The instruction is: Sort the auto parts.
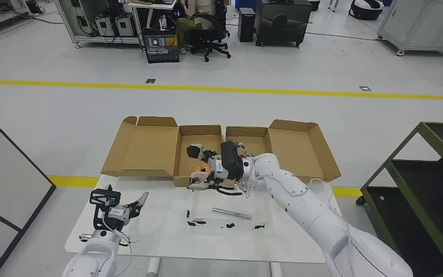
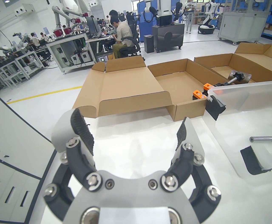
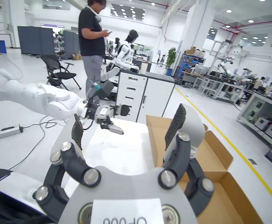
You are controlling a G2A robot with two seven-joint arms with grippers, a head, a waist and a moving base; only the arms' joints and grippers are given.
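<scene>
Both my left claw (image 2: 131, 122) and right claw (image 3: 129, 127) gape wide, empty; the rod (image 1: 232, 213) lies in the clear tray (image 2: 244, 99), and I fear the right claw snagging the box (image 3: 155, 135) wall beside it.

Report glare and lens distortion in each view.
Left wrist view: the white table glares beyond the open left pincer, and a wide lens bends things near the borders. Right wrist view: ceiling lights bloom, the table looks washed out, and the yellow floor line curves. Top view: even light, and the floor line runs nearly straight.
</scene>
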